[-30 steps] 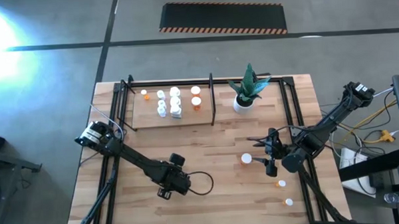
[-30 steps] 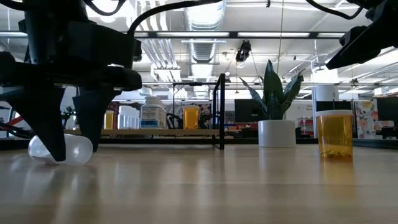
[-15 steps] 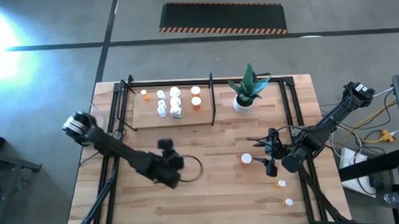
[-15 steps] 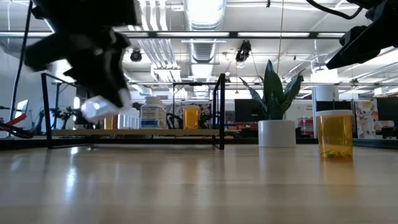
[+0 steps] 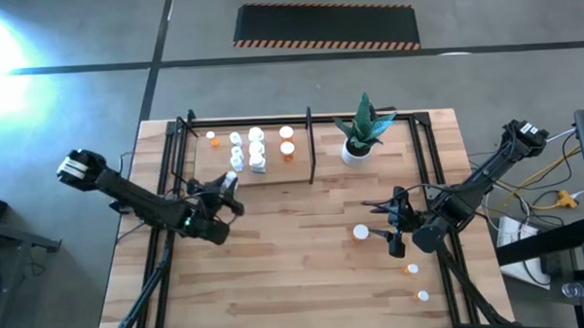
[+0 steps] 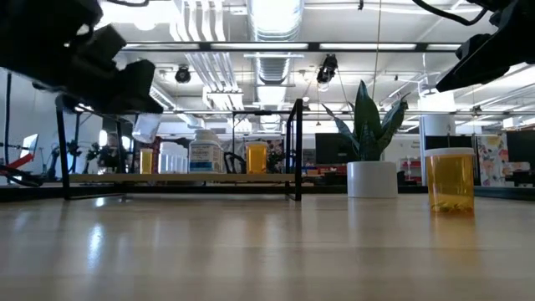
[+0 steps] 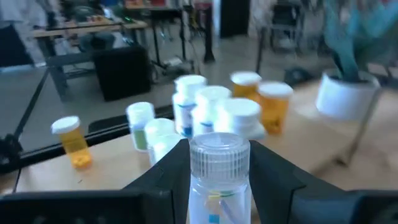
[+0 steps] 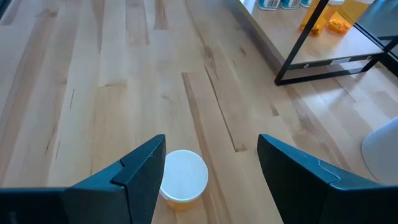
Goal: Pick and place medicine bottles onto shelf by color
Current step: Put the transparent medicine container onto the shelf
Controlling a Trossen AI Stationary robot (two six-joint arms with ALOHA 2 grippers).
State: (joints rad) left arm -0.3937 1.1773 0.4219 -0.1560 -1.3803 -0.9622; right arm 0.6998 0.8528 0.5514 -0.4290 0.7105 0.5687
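Note:
My left gripper (image 5: 229,187) is shut on a clear white medicine bottle (image 7: 218,175), held in the air at the near edge of the shelf (image 5: 283,172). On the shelf's light board stand several white bottles (image 5: 256,136) and orange ones (image 5: 288,150). My right gripper (image 5: 395,225) hangs open over the table's right half. An orange bottle with a white cap (image 8: 181,177) stands on the wood below and between its fingers, untouched. My left gripper pinches the bottle's body just below its ribbed cap (image 7: 217,186) between its two fingers (image 7: 163,177), one on each side. The fingers reach about level from the table's left toward the shelf. The bottle is lifted clear and shows tilted in the low view (image 6: 146,127).
A white pot with a green plant (image 5: 357,150) stands right of the shelf's black divider bar (image 5: 311,144). Two small bottles (image 5: 411,269) (image 5: 423,296) stand near the table's right front. Black frame tubes run along both table sides.
My left gripper has picked the white bottle up from the table's middle front, where it lay on its side. It has carried the bottle toward the far edge and the left, up to the shelf, rolling its wrist on the way. The bottle is now clear of the table.

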